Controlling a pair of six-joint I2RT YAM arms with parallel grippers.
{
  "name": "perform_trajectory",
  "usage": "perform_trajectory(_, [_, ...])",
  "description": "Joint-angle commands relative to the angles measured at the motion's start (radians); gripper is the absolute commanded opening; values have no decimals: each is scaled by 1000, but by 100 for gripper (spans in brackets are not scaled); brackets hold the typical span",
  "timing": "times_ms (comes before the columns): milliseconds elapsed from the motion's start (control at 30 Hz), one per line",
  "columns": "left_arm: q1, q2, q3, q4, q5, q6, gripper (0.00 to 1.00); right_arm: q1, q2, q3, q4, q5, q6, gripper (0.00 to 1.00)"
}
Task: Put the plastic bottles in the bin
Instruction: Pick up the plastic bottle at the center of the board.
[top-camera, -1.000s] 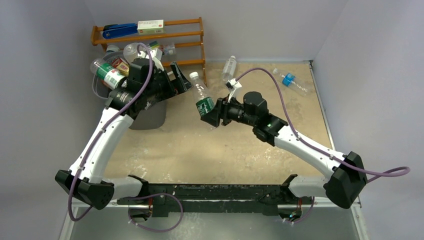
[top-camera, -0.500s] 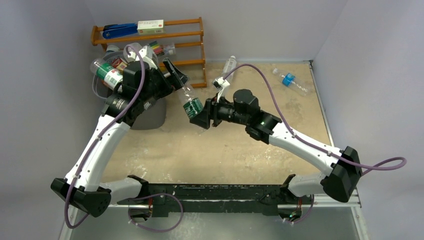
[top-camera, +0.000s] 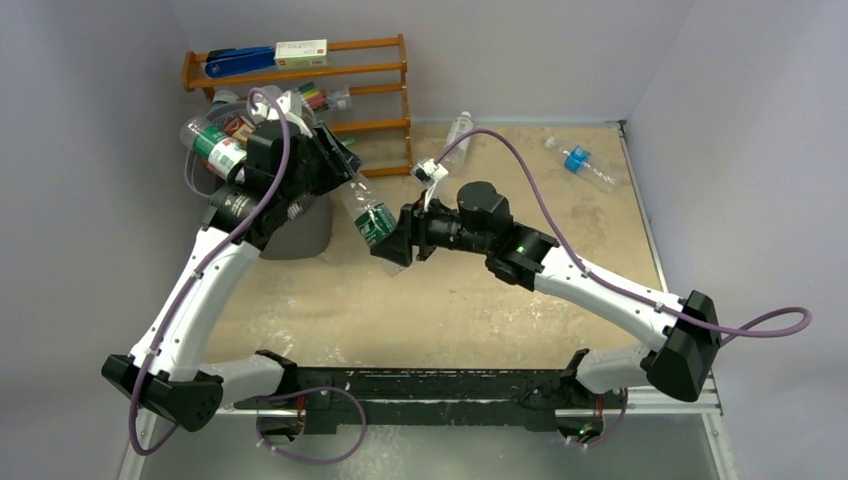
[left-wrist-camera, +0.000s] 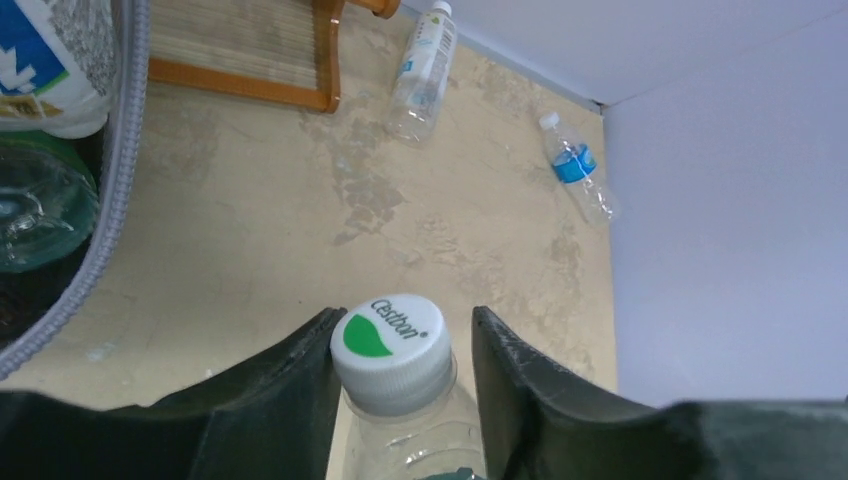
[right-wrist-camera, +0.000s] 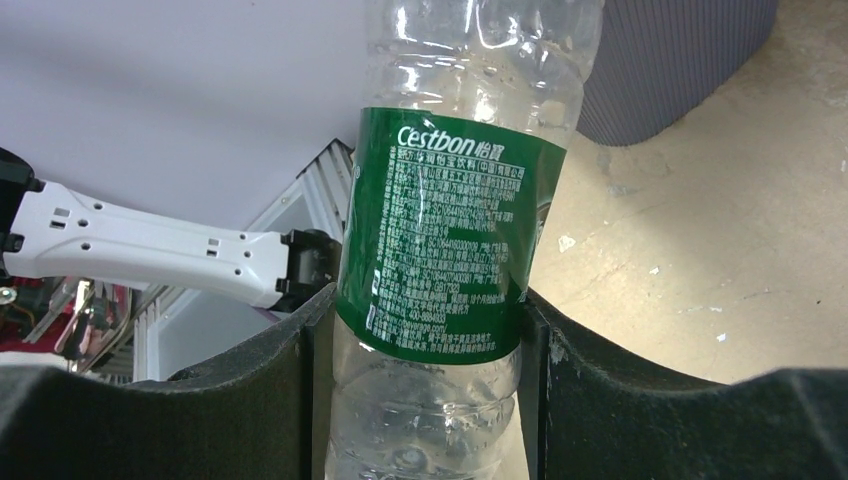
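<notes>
Green-labelled bottle (top-camera: 372, 218) first: it hangs above the bench (top-camera: 450, 300), just right of the bin (top-camera: 300, 238), tilted with its cap (left-wrist-camera: 390, 340) toward the bin. The right claw (right-wrist-camera: 428, 325) is clamped across the label, jaws pressed to both sides. The left claw (left-wrist-camera: 405, 335) stands part-open astride the cap, one finger (left-wrist-camera: 305, 375) touching it and a sliver of gap showing at the other, so I judge the handover not yet secure. To do it well, the left claw should seat on the neck just under the cap and squeeze firm before the right lets go; an early release would drop the bottle onto the bench. The plastic looks thin and empty, so it may dent or twist in a narrow pinch. The bin is heaped with bottles (top-camera: 212, 145) above its rim, so the drop wants a hollow in the heap or it may roll off. On the bench's far side lie a clear bottle (top-camera: 459, 128) by the wooden rack (top-camera: 404, 100) and a blue-labelled bottle (top-camera: 578, 160) near the right corner.
</notes>
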Motion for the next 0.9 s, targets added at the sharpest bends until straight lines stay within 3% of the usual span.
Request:
perform_trajectory(0, [-3, 8, 80, -33, -52, 33, 38, 9, -15, 64, 35, 0, -25, 53])
perform_trajectory(67, [-4, 14, 101, -46, -64, 36, 25, 9, -9, 76, 35, -9, -31, 54])
perform_trajectory(133, [-5, 20, 127, -59, -84, 40, 20, 9, -4, 89, 34, -20, -37, 57])
perform_trajectory(200, [-4, 26, 164, -78, -112, 50, 14, 9, -1, 103, 32, -27, -43, 70])
perform_trajectory(300, [-4, 49, 254, -131, -167, 80, 13, 9, -3, 130, 5, -31, -55, 92])
perform_trajectory(367, [-3, 64, 327, -175, -225, 107, 13, 9, -13, 145, -22, -30, -58, 100])
perform_trajectory(533, [-2, 98, 515, -270, -407, 194, 12, 9, -62, 162, -107, -11, -67, 100])
perform_trajectory(667, [-2, 121, 655, -332, -630, 265, 13, 9, -126, 133, -164, -8, -64, 100])
perform_trajectory(867, [-2, 111, 716, -282, -945, 382, 13, 8, -198, 73, -218, 12, -60, 100])
